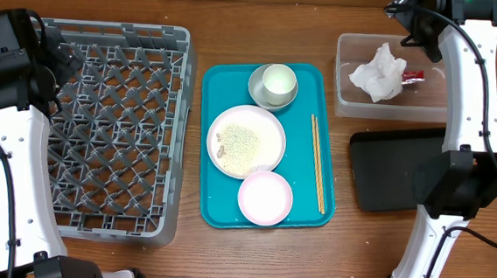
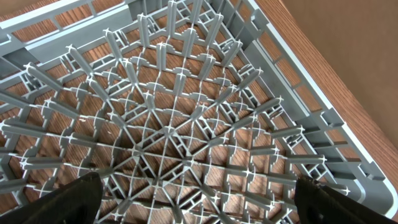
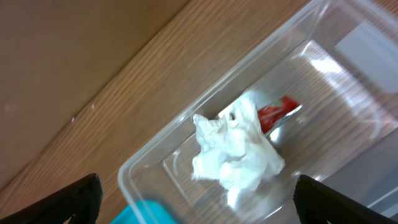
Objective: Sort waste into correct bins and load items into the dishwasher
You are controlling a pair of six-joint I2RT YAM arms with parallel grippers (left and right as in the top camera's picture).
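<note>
A crumpled white napkin (image 1: 378, 73) and a red wrapper (image 1: 413, 77) lie inside the clear tub (image 1: 346, 67) at the back right. My right gripper (image 1: 415, 21) hangs open above them; in its wrist view the napkin (image 3: 236, 155) and wrapper (image 3: 277, 112) rest on the tub floor, with nothing between the fingers (image 3: 74, 202). The black tray (image 1: 382, 170) lies just in front of the tub. My left gripper (image 1: 60, 56) hovers open over the grey dish rack (image 1: 117, 130), whose lattice (image 2: 186, 112) fills its view.
A teal serving tray (image 1: 309, 91) in the middle holds a white cup (image 1: 280, 80) standing in a grey-green bowl (image 1: 259, 94), a white plate (image 1: 247, 141) with rice crumbs, a pinkish bowl (image 1: 265, 197) and chopsticks (image 1: 317, 161).
</note>
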